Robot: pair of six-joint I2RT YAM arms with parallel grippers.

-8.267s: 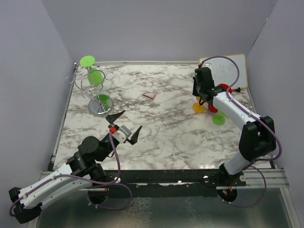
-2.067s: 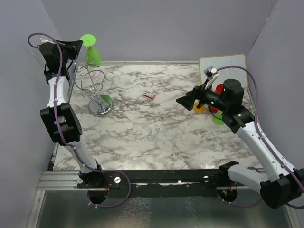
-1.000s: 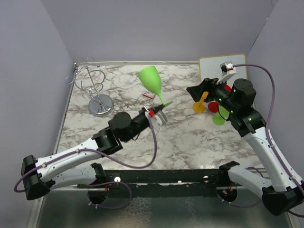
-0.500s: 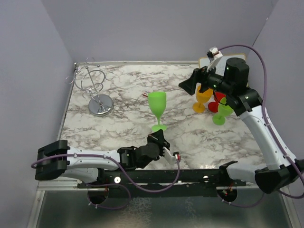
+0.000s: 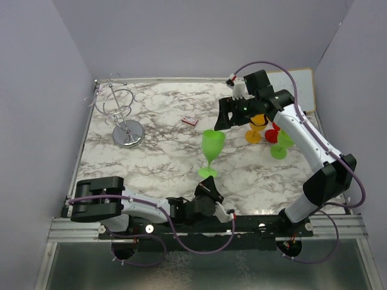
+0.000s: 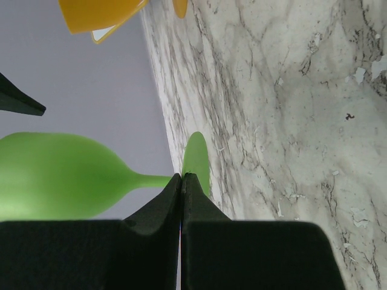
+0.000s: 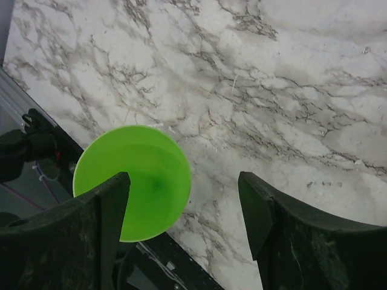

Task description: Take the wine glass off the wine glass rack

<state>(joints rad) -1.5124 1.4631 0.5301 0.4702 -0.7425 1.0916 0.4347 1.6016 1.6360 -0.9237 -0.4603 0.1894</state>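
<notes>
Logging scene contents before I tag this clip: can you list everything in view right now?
green wine glass: 1, green, upright mid-table
wine glass rack: 1, silver wire, far left, holds no glass
orange wine glass: 1, orange, far right
red wine glass: 1, red, beside the orange one, mostly hidden
second green wine glass: 1, green, beside the red one
white board: 1, white, far right corner
small card: 1, reddish, far centre, too small to identify
table: 1, white marble
left gripper: 1, black, shut, low near the glass's foot
right gripper: 1, black, open, above the green glass
</notes>
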